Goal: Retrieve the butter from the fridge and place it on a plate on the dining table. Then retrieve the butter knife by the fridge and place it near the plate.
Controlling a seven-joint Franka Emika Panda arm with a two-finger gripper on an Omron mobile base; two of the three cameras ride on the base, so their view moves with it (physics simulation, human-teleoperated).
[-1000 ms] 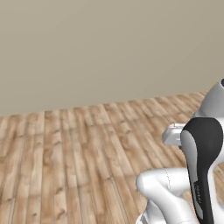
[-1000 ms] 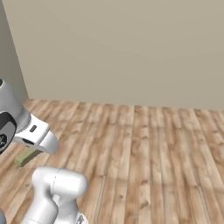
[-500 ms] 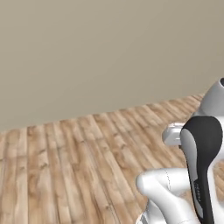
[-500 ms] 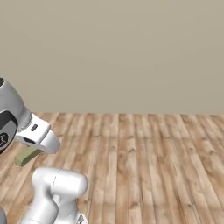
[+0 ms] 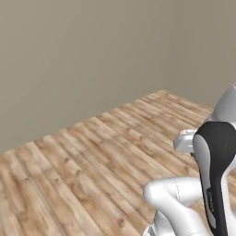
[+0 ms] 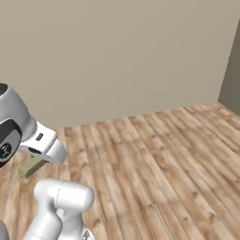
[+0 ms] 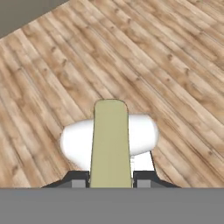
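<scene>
The butter (image 7: 110, 144) is a pale yellow-olive stick that stands up between my two dark fingertips (image 7: 77, 178) in the hand view, with my gripper (image 7: 109, 180) shut on it. In the right base view the butter (image 6: 32, 166) pokes out below the white hand (image 6: 44, 144) at the left, held over the wooden floor. The fridge, plate, dining table and butter knife are out of view.
A wooden plank floor (image 5: 92, 161) spreads ahead to a plain beige wall (image 5: 83, 60). A wall corner (image 5: 167, 46) shows at the right of the left base view, and a darker wall edge (image 6: 230, 70) at the far right of the right base view.
The whole scene has swung across both base views as the base turns; a wall corner has come into sight. The butter stays gripped in the same place relative to the hand.
</scene>
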